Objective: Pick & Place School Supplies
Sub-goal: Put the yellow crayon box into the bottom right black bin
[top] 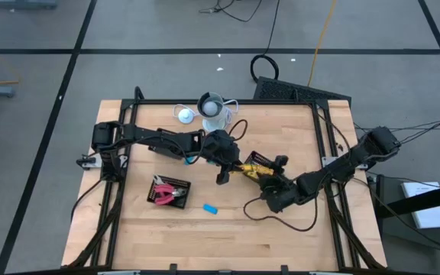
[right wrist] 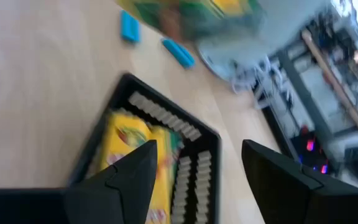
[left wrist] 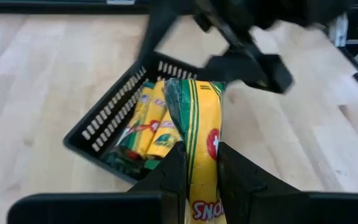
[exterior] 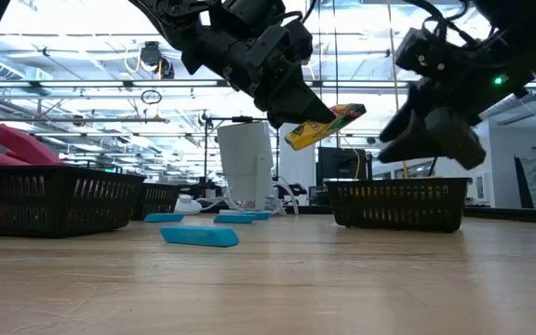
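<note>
While over the crayon basket (left wrist: 104,127):
Left gripper (left wrist: 199,168): my jaws clamp a yellow crayon box (left wrist: 202,124).
Right gripper (right wrist: 197,168): my jaws wide, nothing between.

Between the spread fingers (right wrist: 123,180) lies a black mesh basket (right wrist: 207,140) with yellow crayon boxes (right wrist: 126,146) inside. At eleven o'clock, two blue blocks (right wrist: 129,26) rest on the wooden table (right wrist: 36,93).

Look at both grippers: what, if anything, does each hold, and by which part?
The left gripper is shut on a yellow crayon box, pinching its sides near one end, above the black basket. The right gripper is open and holds nothing.
</note>
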Tool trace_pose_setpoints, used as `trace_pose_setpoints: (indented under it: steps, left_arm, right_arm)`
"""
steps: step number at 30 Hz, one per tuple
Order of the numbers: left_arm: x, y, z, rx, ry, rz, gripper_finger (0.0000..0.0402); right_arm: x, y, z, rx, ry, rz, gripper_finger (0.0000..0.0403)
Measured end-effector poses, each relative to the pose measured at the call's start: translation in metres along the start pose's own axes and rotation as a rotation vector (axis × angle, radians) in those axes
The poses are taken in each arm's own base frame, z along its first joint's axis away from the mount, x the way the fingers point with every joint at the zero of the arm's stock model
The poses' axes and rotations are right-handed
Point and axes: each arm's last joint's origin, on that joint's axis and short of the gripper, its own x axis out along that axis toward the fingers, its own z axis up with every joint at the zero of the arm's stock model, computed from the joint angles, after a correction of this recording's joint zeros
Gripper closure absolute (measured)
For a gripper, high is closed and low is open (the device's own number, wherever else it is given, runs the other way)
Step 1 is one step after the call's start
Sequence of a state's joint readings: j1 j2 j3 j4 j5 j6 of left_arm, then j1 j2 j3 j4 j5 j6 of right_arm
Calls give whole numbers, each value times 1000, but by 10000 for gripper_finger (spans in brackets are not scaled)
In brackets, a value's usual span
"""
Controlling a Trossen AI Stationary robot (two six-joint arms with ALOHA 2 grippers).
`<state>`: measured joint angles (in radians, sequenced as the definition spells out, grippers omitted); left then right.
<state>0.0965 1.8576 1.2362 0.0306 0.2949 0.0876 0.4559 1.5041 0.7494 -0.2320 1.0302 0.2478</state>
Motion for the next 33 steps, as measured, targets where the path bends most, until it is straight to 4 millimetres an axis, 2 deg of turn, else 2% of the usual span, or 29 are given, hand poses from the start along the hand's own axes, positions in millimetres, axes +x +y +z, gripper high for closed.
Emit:
trace_pose_setpoints:
  steps: [6,13,26,33]
  left_arm:
    - [-1,2,3,15,-34,-7,342]
    - [4,3,8,49,-90,-37,342]
    - [39,18,25,92,-10,-51,342]
    - [54,31,22,106,9,-45,342]
  right_arm:
    - [-17,-25,-3,91,15,-34,175]
    - [-32,-40,2,121,-37,-16,175]
    - [-44,-33,0,147,-45,80,175]
    - [-52,-34,-15,185,12,68,181]
